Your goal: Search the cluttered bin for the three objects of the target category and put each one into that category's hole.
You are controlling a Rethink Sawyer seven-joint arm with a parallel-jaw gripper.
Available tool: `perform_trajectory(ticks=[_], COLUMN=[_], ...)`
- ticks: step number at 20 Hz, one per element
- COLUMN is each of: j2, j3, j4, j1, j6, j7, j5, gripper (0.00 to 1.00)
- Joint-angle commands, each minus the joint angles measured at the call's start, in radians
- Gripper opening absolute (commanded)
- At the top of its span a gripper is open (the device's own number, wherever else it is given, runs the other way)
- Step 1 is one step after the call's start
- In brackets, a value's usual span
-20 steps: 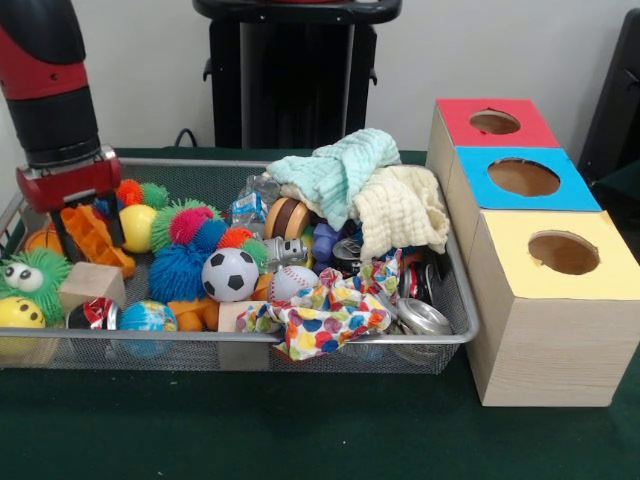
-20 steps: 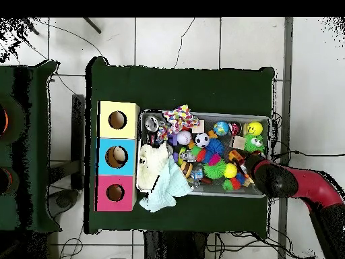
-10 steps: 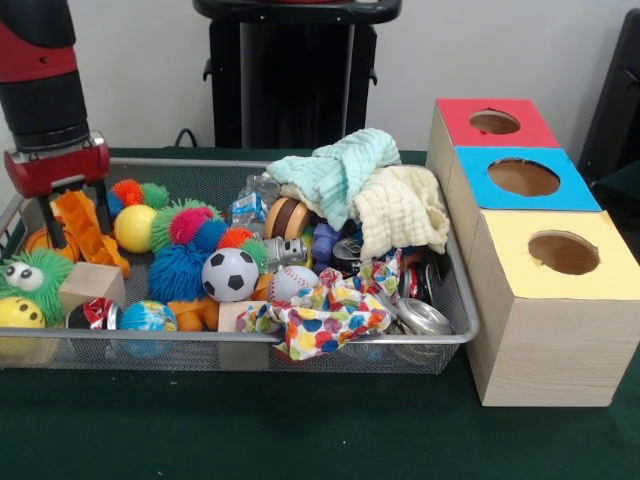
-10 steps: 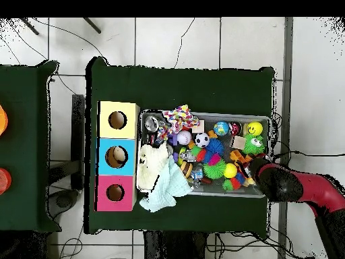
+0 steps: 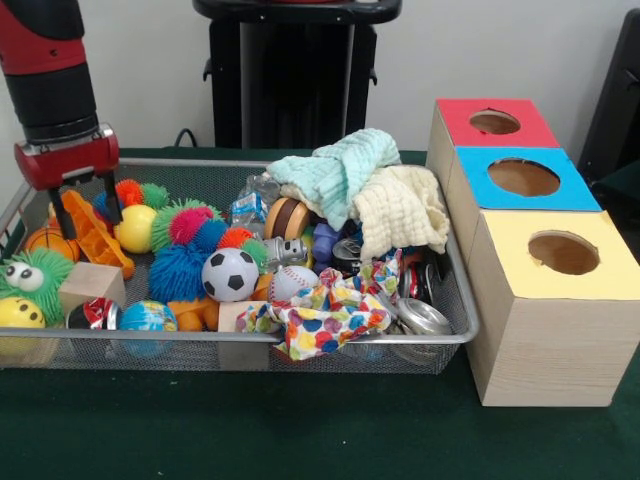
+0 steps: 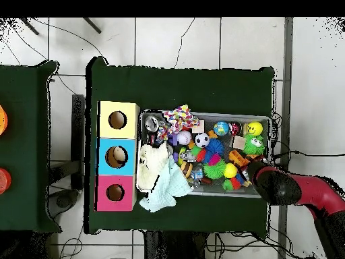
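The mesh bin (image 5: 455, 300) sits on the green table (image 5: 300, 430) and is filled with mixed objects. The target category is not identifiable from the views, so the contents are listed by position in the front view. At the left end lie an orange toy (image 5: 90, 235), a yellow ball (image 5: 135, 228), a green fuzzy toy with eyes (image 5: 30, 280), a wooden block (image 5: 90, 285) and a yellow smiley ball (image 5: 18, 315). In the middle are a blue spiky ball (image 5: 180, 270), a soccer ball (image 5: 230, 274) and a baseball (image 5: 292, 283). A mint cloth (image 5: 340, 170) and a cream cloth (image 5: 400, 210) are piled at the far right corner; a multicoloured patterned cloth (image 5: 320, 320) hangs over the near rim.

The hand (image 5: 84, 212) is at the left end of the bin, directly above the orange toy. Its two dark fingers (image 5: 60, 210) stand on either side of the toy's upper part, fully open. They do not clamp the toy.

Three wooden boxes stand in a row just beside the right end of the bin: a red-topped box (image 5: 495, 125), a blue-topped box (image 5: 525, 180) and a yellow-topped box (image 5: 560, 255). Each has one round hole in its top.

In the overhead view, the red and black arm (image 6: 303, 192) reaches the bin from its end opposite the boxes.
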Motion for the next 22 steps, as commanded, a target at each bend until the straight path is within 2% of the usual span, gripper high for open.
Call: perform_trajectory(ticks=[1,8,16,20,22], j2=[-0.002,-0.009,0.052,0.09,0.078], j3=[-0.038,-0.034,-0.075,-0.073,-0.069], j4=[0.058,0.05,0.01,-0.02,-0.018], j1=[-0.006,-0.002,0.022,0.013,0.012], j6=[-0.028,0.006,-0.036,-0.017,-0.012], j7=[-0.01,-0.04,-0.027,-0.056,-0.063], j5=[-0.015,-0.007,-0.065,-0.052,-0.048], gripper=[1.0,1.0,1.0,1.0,1.0])
